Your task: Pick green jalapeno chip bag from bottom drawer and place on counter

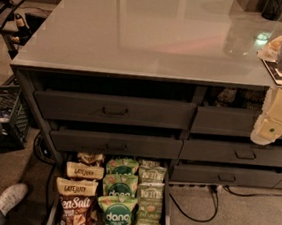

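The bottom drawer [167, 222] is pulled open at the lower middle and holds three columns of chip bags. The green jalapeno chip bag [150, 206], dark olive with "Kettle" lettering, stands at the front of the right column, with two more Kettle bags [152, 174] behind it. The glossy grey counter [149, 30] fills the top of the view. My gripper [268, 130] hangs at the far right, in front of the top right drawer. It is well above and to the right of the open drawer and holds nothing that I can see.
Tan Late July bags [75, 209] fill the left column and bright green dang bags [118, 213] the middle. The top left drawers [115, 110] stand slightly open. A cable [206, 212] lies on the floor to the right. A person's legs and shoe [6, 197] and a crate [3, 105] are at the left.
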`<state>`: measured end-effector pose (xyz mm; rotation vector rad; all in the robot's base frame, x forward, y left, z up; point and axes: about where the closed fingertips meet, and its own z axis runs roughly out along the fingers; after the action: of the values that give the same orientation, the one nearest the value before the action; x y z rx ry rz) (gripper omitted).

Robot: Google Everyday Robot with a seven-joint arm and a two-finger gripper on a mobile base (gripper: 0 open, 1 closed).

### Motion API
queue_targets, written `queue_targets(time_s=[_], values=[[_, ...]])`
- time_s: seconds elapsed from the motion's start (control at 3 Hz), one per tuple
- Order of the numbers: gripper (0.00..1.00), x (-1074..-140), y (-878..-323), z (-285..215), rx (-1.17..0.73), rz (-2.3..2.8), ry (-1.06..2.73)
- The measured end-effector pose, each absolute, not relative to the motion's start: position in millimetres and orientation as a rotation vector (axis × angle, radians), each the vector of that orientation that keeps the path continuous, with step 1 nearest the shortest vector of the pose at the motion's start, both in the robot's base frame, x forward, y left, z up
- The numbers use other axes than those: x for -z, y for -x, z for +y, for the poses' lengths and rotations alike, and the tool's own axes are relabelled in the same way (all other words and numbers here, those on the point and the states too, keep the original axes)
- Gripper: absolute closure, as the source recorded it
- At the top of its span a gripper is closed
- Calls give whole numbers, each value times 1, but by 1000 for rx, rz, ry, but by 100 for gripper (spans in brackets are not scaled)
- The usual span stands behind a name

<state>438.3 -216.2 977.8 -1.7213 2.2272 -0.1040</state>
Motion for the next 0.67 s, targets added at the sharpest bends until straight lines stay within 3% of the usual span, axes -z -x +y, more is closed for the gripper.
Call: queue_targets(time_s=[0.67], values=[[0, -963, -436, -215, 90, 2213, 1721]])
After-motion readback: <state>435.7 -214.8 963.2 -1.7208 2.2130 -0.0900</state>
